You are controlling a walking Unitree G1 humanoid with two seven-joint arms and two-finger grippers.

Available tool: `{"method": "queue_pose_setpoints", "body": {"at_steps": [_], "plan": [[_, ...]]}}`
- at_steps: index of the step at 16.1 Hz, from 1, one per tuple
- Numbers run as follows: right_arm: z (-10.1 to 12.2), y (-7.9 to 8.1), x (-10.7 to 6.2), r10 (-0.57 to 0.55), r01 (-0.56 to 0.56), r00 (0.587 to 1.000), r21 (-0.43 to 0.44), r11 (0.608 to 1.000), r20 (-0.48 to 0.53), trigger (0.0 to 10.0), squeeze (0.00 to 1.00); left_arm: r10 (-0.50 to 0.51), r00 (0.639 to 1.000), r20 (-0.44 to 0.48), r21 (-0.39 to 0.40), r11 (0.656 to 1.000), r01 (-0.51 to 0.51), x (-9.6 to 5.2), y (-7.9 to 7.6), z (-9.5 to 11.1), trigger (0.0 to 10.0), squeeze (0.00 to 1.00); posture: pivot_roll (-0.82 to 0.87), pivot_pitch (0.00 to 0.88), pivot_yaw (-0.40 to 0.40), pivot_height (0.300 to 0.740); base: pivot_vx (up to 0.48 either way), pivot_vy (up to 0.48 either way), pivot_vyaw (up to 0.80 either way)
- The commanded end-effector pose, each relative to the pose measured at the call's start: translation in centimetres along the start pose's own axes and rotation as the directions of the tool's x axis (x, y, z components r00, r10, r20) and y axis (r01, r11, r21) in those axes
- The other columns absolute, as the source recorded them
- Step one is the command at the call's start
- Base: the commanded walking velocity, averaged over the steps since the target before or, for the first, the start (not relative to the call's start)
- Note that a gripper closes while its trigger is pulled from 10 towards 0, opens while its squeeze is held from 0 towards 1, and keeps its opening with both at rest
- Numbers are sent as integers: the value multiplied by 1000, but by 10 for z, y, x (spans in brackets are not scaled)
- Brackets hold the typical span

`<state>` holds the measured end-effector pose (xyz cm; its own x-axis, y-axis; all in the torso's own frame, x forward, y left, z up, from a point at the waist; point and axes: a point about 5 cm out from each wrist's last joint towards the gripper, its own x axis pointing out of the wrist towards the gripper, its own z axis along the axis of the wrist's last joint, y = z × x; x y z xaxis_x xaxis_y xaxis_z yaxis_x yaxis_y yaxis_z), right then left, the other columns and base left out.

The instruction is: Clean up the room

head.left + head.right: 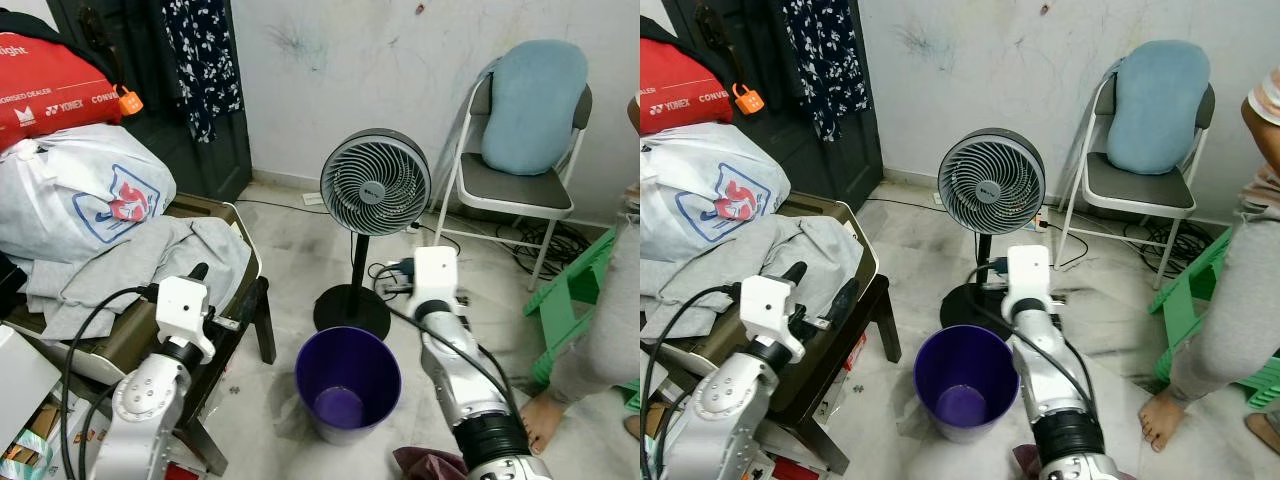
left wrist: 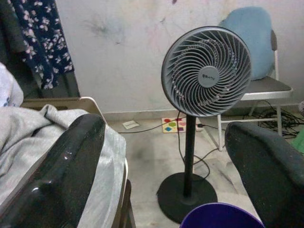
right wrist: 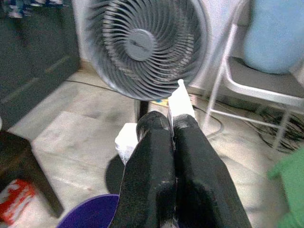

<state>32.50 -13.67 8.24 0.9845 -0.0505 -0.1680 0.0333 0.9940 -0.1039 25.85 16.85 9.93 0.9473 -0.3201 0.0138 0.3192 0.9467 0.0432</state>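
Right gripper (image 3: 171,121) jaws clamped on white paper scrap (image 3: 180,102), held above purple bin (image 1: 348,383), just right of its rim. Scrap light, limp, crushable; you keep the pinch at its middle, release over bin mouth. Left gripper (image 2: 166,171) jaws wide, empty, near grey cloth (image 1: 150,260) on table (image 1: 215,210).
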Motion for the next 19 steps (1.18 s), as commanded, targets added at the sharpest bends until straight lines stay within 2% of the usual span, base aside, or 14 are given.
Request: {"method": "queue_pose_setpoints", "body": {"at_steps": [1,3,6,8,10,11,12,14,19], "plan": [[-6,-2,-2,-25,25,999,10,1000,-29,10000,0,-37,999,0,-2,999,37,-1,-1,2,10000,0,-32,0,23,740,0,0,0],[-8,-2,-3,-42,42,998,-1,999,-37,10000,0,-107,994,-4,23,994,107,-2,-6,2,10000,0,-35,0,29,740,0,0,0],[-11,-3,-1,-76,75,995,-22,997,-65,10000,0,-142,990,-21,34,989,143,-4,-8,3,10000,0,-19,0,30,740,0,0,0],[-15,3,0,-50,48,994,-24,999,-101,10000,0,-155,988,-11,72,985,155,-5,-7,4,10000,0,-9,0,24,740,0,0,0],[-18,8,-1,-39,38,992,-13,999,-121,10000,0,-167,986,5,70,984,166,-7,-7,9,10000,0,7,3,25,740,0,0,0],[-21,14,0,-24,23,989,-12,1000,-143,10000,0,-194,981,5,60,979,193,-13,-9,11,10000,0,23,27,37,740,0,0,0],[-28,18,0,-23,22,984,-8,1000,-179,10000,0,-237,972,-8,71,969,237,-23,-14,12,10000,0,38,49,54,740,0,0,0],[-30,20,0,-40,41,979,-2,999,-199,10000,0,-284,959,-21,111,952,284,-33,-17,15,10000,0,57,79,79,740,0,0,0],[-28,24,7,-112,110,969,-24,994,-219,10000,0,-328,942,-67,120,935,334,-49,-11,30,10000,0,102,164,149,740,0,0,0]]}}
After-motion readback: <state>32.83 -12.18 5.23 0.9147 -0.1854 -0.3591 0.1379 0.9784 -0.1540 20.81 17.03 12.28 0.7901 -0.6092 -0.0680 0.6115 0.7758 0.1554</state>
